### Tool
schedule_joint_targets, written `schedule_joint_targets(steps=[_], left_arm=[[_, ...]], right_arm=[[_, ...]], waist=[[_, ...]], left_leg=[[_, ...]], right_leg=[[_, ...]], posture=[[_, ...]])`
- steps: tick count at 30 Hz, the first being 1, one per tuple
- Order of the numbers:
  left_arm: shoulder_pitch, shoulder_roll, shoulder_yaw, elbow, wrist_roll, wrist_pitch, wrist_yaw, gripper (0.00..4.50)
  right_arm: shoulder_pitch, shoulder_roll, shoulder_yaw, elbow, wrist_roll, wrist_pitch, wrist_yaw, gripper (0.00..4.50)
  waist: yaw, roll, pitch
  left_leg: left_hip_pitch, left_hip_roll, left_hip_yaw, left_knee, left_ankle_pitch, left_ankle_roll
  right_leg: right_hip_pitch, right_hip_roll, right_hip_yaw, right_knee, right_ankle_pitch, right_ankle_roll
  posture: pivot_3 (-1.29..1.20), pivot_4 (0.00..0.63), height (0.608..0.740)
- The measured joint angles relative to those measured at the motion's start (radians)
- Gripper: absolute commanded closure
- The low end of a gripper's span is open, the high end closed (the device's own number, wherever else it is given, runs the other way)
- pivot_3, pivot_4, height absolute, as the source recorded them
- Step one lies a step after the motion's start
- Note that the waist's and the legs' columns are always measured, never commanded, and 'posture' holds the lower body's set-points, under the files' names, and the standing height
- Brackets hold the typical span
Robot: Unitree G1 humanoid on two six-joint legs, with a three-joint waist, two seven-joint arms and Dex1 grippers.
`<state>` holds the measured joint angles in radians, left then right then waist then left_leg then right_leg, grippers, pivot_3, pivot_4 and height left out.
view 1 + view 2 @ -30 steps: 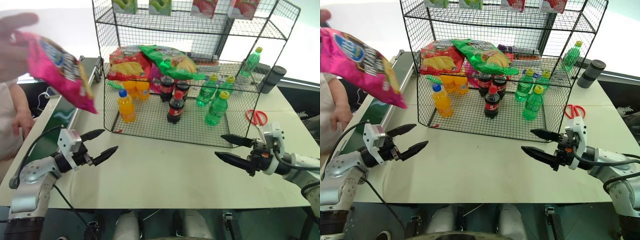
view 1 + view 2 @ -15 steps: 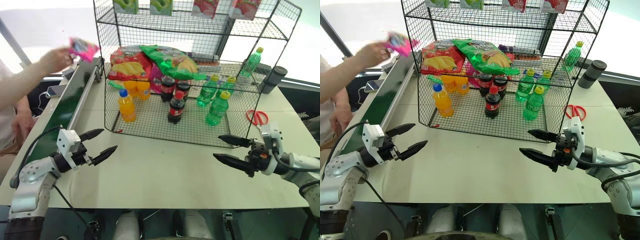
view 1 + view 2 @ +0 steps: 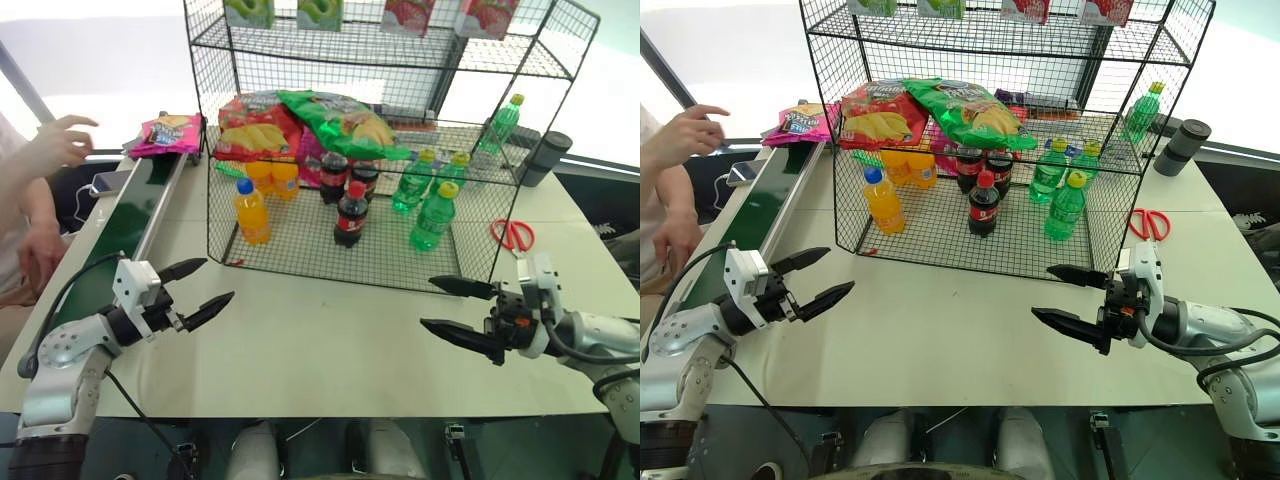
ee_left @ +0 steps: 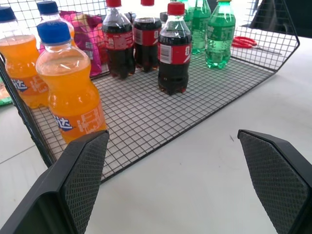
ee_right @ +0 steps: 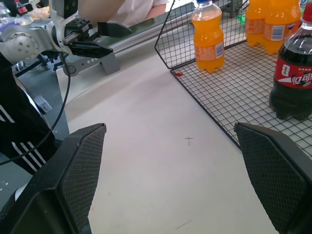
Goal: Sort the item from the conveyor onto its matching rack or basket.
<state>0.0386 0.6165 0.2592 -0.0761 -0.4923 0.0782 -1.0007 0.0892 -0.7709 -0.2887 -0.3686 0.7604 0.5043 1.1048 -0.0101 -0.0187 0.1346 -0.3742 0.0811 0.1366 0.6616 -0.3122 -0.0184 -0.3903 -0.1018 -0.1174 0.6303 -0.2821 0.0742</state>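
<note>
The item, a shiny magenta-pink snack bag (image 3: 167, 133), lies flat at the far end of the conveyor (image 3: 118, 232), a dark green belt along the table's left side. The rack (image 3: 472, 208), a tall black wire-grid shelf unit, stands at the table's back middle. My left gripper (image 3: 218, 280) hovers open over the near left of the table beside the belt, well short of the bag. My right gripper (image 3: 428, 302) is open too, well above the near right, just in front of the rack's bottom tier. Neither holds anything.
A person's hand (image 3: 55, 140) is raised left of the bag. The rack holds orange (image 3: 252, 212), cola (image 3: 350, 214) and green bottles (image 3: 433, 217), plus red (image 3: 250, 128) and green snack bags (image 3: 345, 120). Red scissors (image 3: 513, 234) and a dark cup (image 3: 548, 155) sit right of it.
The person's hand carried the pink bag from close in front to the far end of the conveyor, set it down and drew back. My left gripper stayed where it was and my right shifted slightly left, both open.
</note>
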Motion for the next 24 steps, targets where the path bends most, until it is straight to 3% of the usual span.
schedule_joint_targets(steps=[24], left_arm=[[0.045, 0.011, 0.011, -0.007, -0.001, 0.001, -0.001, 0.00]], right_arm=[[-0.017, 0.005, 0.027, 0.019, -0.021, -0.011, -0.002, 0.11]], waist=[[0.000, 0.000, 0.000]], left_leg=[[0.000, 0.000, 0.000, 0.000, 0.000, 0.000]], right_leg=[[0.000, 0.000, 0.000, 0.000, 0.000, 0.000]], posture=[[0.00, 0.150, 0.726]])
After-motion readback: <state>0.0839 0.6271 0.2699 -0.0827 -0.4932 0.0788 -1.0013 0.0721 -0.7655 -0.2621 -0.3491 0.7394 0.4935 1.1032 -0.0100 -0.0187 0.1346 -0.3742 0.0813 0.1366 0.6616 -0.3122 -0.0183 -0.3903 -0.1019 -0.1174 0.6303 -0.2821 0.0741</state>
